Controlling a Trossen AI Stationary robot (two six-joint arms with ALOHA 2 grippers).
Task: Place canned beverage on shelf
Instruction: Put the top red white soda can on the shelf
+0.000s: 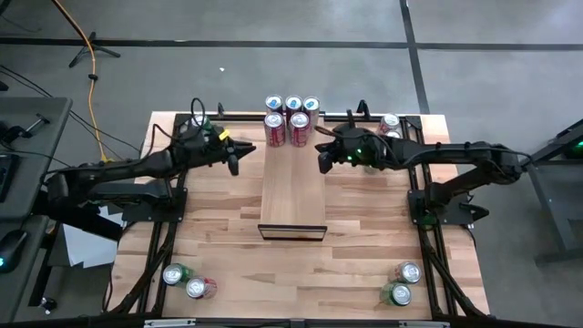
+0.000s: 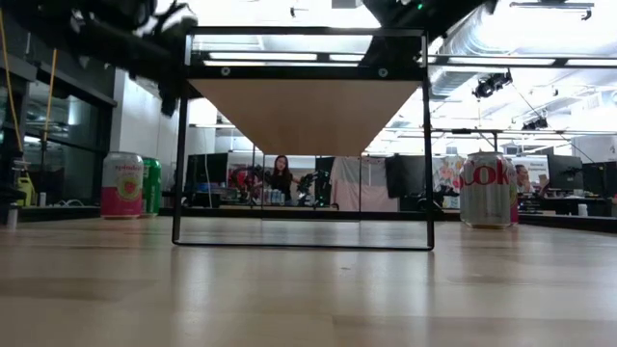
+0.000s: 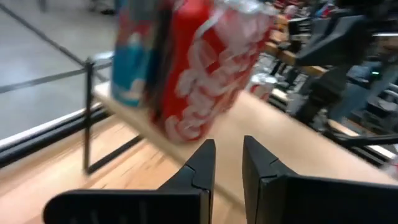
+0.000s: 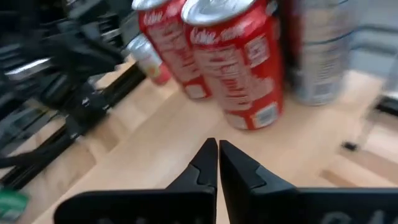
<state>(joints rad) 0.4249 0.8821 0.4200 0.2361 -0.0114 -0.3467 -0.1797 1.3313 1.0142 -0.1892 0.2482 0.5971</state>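
Observation:
The shelf (image 1: 293,187) is a long pale wood panel lying along the table's middle, with a thin dark frame (image 1: 293,231) at its near end. Several cans stand upright on its far end, two red ones (image 1: 274,129) (image 1: 299,128) in front. My left gripper (image 1: 234,165) hovers just left of the shelf, shut and holding nothing; its wrist view shows a red can (image 3: 211,68) ahead. My right gripper (image 1: 322,164) hovers at the shelf's right edge, shut and holding nothing, with red cans (image 4: 242,62) ahead of it.
Two loose cans stand at the near left (image 1: 175,273) (image 1: 200,288) and two at the near right (image 1: 408,271) (image 1: 396,293). More cans stand at the far right (image 1: 390,124). The low view shows a pink can (image 2: 121,185) and a silver-red can (image 2: 487,190).

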